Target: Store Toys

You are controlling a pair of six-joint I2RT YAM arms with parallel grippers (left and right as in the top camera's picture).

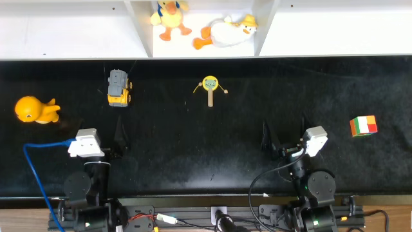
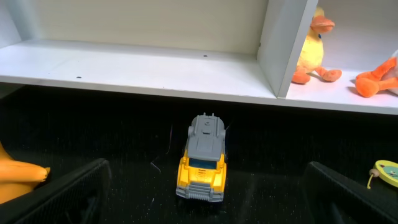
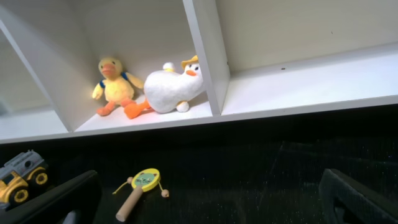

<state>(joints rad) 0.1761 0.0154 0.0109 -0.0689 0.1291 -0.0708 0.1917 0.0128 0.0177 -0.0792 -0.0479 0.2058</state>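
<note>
Currently I am counting six toys: two stored, four outstanding, so I am judging the job roughly a third done.

Stored, sitting in the middle bay of the white shelf unit [image 1: 71, 35]:
- one yellow plush duck [image 1: 170, 16]
- one white plush goose with orange feet [image 1: 228, 31]

Outstanding, lying on the black table [image 1: 193, 161]:
- one yellow-and-grey plastic toy truck [image 2: 202, 158], sitting straight ahead of my left gripper [image 2: 207, 171], in line with the gap between its fingers
- one orange rubber duck [image 1: 35, 109], lying beyond that gripper's outer finger
- one wooden-handled rattle drum with a green face [image 3: 142, 186], lying ahead of my right gripper [image 3: 210, 180]
- one red, white and green cube [image 1: 364, 125], sitting well outside it

Both pairs of fingers are standing spread wide, gripping nothing.
</note>
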